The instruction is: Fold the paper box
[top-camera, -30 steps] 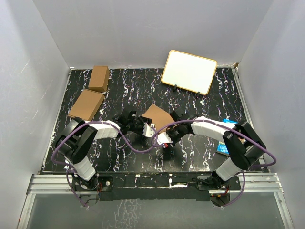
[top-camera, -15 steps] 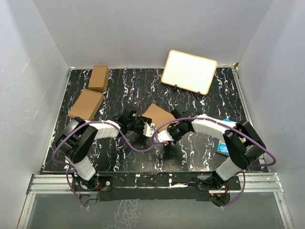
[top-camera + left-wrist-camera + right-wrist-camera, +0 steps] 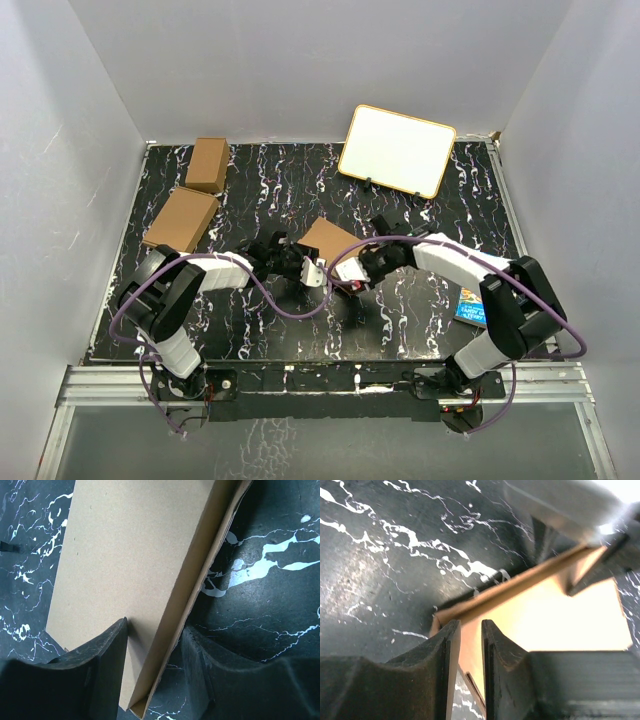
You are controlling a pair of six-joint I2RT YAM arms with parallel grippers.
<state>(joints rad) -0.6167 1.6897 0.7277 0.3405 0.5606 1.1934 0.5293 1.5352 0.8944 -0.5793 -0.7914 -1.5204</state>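
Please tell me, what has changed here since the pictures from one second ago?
The right gripper shifted a little away from the near edge of the table, toward the brown cardboard paper box, and its forearm swung the same way. The left gripper, closed on the box's side wall, stayed where it was, and so did the box.

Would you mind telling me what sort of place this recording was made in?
Probably a robotics lab test cell: plain white walls enclose a black marbled table, two robot arms are bolted to a metal frame at its near edge, and a blank whiteboard stands propped at the back.
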